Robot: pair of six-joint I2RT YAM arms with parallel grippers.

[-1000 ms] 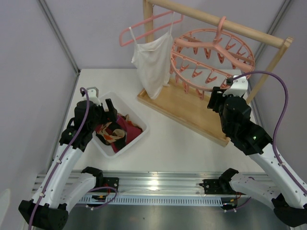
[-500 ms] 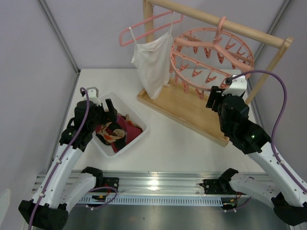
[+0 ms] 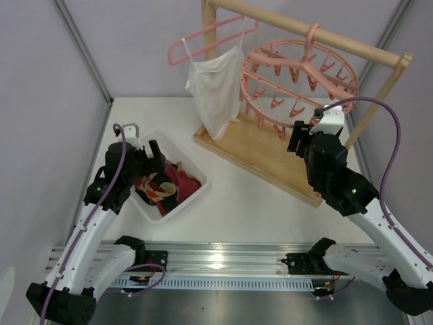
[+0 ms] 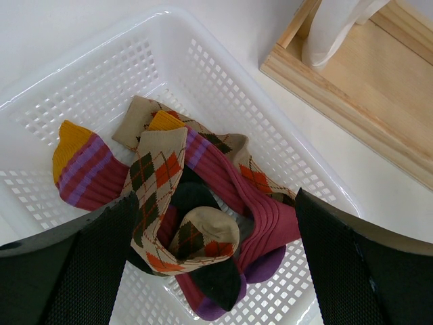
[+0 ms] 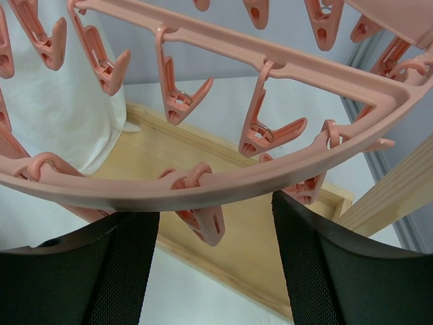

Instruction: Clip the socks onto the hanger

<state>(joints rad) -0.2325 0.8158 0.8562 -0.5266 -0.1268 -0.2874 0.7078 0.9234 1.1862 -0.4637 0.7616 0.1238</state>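
Observation:
The socks [image 3: 162, 187] lie heaped in a white basket [image 3: 197, 193]: tan argyle, maroon, purple and black ones [image 4: 203, 169]. My left gripper [image 3: 153, 157] hangs well above the heap, open, and its fingers [image 4: 215, 198] straddle the pile without touching it. The round pink hanger [image 3: 298, 74] hangs by its hook from the wooden rail. My right gripper [image 3: 298, 141] is open under the hanger's near rim [image 5: 203, 186]. One dangling pink clip [image 5: 206, 223] hangs between its fingers [image 5: 215, 206], untouched by either pad.
A white camisole [image 3: 215, 88] on a thin pink coat hanger [image 3: 203, 37] hangs left of the round hanger. The wooden rack's base board [image 3: 264, 154] lies beneath, its post [image 3: 379, 95] at the right. The basket's wall [image 4: 223, 61] rings the socks.
My right gripper has moved slightly to the left and its jaws have spread a little wider. The hanger has swung slightly. The left arm has not moved.

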